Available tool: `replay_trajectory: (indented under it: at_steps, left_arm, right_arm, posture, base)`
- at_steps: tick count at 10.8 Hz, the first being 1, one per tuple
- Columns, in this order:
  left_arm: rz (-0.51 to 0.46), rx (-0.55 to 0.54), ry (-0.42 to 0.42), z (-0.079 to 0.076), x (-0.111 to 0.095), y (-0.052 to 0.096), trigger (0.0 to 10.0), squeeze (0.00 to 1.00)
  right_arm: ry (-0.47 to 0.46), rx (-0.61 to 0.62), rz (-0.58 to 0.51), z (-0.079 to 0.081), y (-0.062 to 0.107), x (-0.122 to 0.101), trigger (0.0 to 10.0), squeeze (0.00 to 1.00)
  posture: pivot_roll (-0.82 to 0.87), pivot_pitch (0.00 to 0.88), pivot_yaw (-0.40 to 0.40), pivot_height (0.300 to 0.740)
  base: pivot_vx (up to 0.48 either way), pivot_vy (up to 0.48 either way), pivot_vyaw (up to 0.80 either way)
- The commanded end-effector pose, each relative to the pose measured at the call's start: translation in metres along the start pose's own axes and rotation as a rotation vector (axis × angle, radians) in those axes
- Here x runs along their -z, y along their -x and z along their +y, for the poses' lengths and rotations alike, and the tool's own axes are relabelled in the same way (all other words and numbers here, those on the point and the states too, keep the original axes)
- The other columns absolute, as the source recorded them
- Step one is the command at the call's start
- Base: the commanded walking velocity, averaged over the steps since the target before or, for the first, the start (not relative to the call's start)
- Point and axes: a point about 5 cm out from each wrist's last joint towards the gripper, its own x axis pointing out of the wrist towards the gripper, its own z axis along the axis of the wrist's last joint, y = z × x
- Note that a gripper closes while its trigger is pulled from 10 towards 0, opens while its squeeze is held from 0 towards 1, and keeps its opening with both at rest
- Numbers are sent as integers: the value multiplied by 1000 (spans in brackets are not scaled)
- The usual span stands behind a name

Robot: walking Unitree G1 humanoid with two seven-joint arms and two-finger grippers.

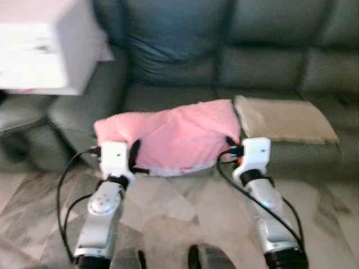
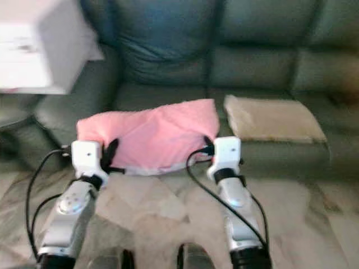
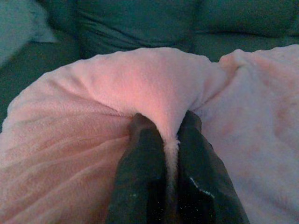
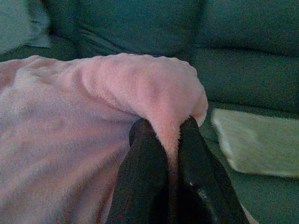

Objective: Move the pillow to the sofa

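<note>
So both arms are out front holding the pink pillow (image 1: pixel 174 137) between them. The left gripper (image 3: pixel 170 140) is clamped down narrow on a fold of fuzzy pink fabric at its end of the pillow, with the fabric squeezed right between the two black fingers (image 3: pixel 142 158). Same deal with the right gripper (image 4: pixel 172 140), pinched tight on the pillow's other corner.

The pillow stretches across from one gripper to the other and sags a bit in the middle. It sits at the front edge of the dark green sofa (image 1: pixel 269 67), just ahead of both grippers; can't tell if it's resting on the seat. Just past the right gripper, on the outer side, a beige cushion (image 1: pixel 286 120) lies flat on the seat, just beside the pillow. Beyond the left gripper there's a white box-like thing (image 1: pixel 45 47) near the sofa arm. Marble-look floor (image 1: pixel 168 207) sits under the arms.
</note>
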Motion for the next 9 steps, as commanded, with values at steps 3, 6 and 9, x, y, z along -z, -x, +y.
replay_trajectory:
  at_steps: [3,6,9]
  left_arm:
    - [-45,38,12,-8,-8,-1,10000,0]
    - [-44,50,14,-9,-9,-1,10000,0]
    - [-42,51,12,-8,-9,-1,10000,0]
  right_arm:
    - [5,5,-23,-3,-1,-5,10000,0]
    - [7,9,-23,-4,0,-5,10000,0]
    - [7,6,-21,-3,0,-4,10000,0]
  posture:
    - [-46,102,-76,740]
    - [-51,103,-70,740]
    - [-49,105,-70,740]
  base:
    - [387,0,-163]
    - [452,0,0]
    - [467,0,0]
